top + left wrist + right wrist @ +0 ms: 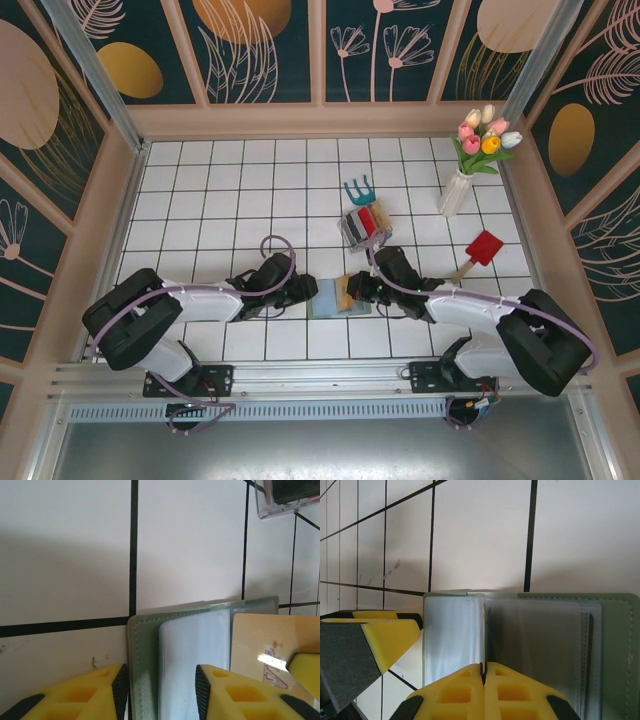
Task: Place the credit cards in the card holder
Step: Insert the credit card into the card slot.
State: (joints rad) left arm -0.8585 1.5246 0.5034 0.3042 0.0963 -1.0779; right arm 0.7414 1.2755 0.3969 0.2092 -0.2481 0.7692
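My right gripper [483, 667] pinches the yellow-orange card [265, 635], its print unreadable; the left gripper [160, 690] stands half-open over the card holder [142, 645].

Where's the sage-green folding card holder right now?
The green card holder lies open, front centre in the top view, between the left arm's fingers and the right arm's fingers, just nearer than the clear card rack.

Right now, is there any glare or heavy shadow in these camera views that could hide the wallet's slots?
Left wrist view: a bright glare patch sits on the orange card, and a broad soft shadow darkens the tiles. Right wrist view: the clear sleeves of the card holder show a milky sheen. Top view: even light, no glare.
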